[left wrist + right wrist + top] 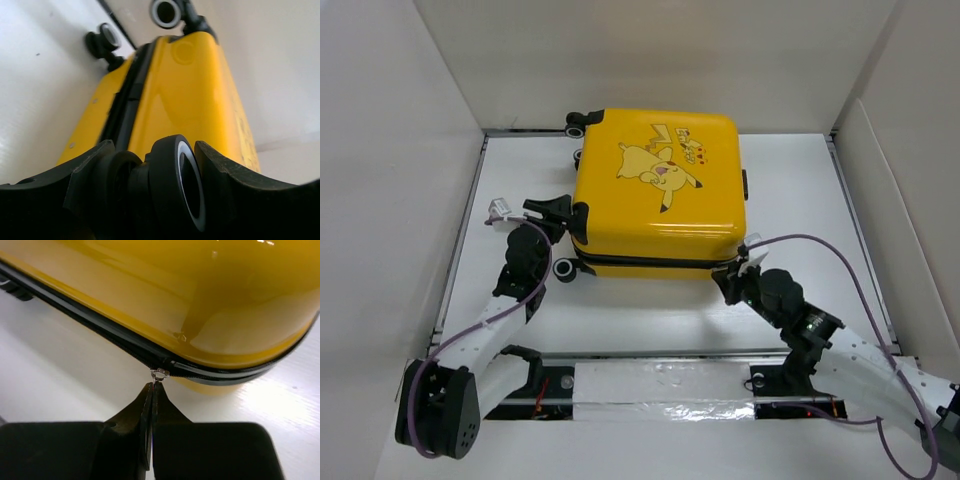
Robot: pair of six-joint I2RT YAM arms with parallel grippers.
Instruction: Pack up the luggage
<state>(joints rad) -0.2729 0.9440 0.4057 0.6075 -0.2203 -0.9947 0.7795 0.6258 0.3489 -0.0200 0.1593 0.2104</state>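
My left end effector (159,167) is grasping a small black caster wheel with a white ring (176,181) at the near left corner of the large yellow hard-shell suitcase with the cartoon print (660,185). One finger sits on each side of the wheel and its black housing. Past that wheel, my left wrist view runs along the suitcase's wheeled end to two more black-and-white wheels (166,12) at the far corner, with the black seam between the two shells running down the middle.

My right end effector (152,389) is clenched, its two black fingertips pressed flat together on the small silver zipper pull (159,374). The pull hangs from the black zipper track (100,327) at the rounded near right corner of the suitcase, well above the white table (650,320).

The suitcase lies flat in the middle of the table with its printed shell facing up. The two halves are together and the wheels point to my left. My arms reach to its two near corners, left arm to the left corner and right arm to the right.
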